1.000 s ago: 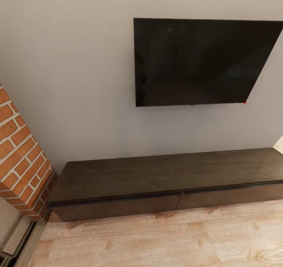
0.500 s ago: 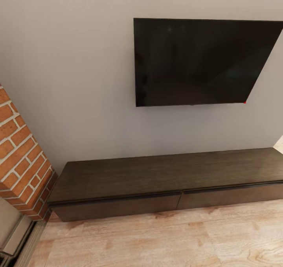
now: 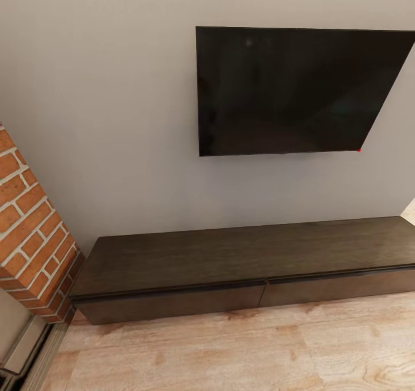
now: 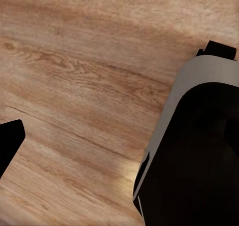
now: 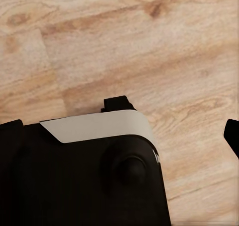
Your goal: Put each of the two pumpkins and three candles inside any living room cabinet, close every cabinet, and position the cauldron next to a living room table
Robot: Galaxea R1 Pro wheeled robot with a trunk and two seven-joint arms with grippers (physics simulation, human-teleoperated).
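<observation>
The cabinet point(image 3: 230, 255) is a long low dark-brown unit against the grey wall in the head view. Its two wide drawer fronts, left point(image 3: 173, 303) and right point(image 3: 340, 287), sit flush and closed, and its top is bare. The pumpkins, candles, cauldron and table are out of view. In the left wrist view one dark fingertip point(image 4: 9, 143) of my left gripper pokes in at the picture's edge over the wood floor. A dark fingertip point(image 5: 233, 136) of my right gripper stands likewise at the edge of the right wrist view. Nothing sits between either pair of fingers.
A black TV point(image 3: 294, 91) hangs on the wall above the cabinet. A red brick column point(image 3: 29, 230) stands at the left, close to the cabinet's end. Pale wood floor point(image 3: 230, 350) lies in front. My own grey-and-black body point(image 4: 199, 151) point(image 5: 89, 171) crowds both wrist views.
</observation>
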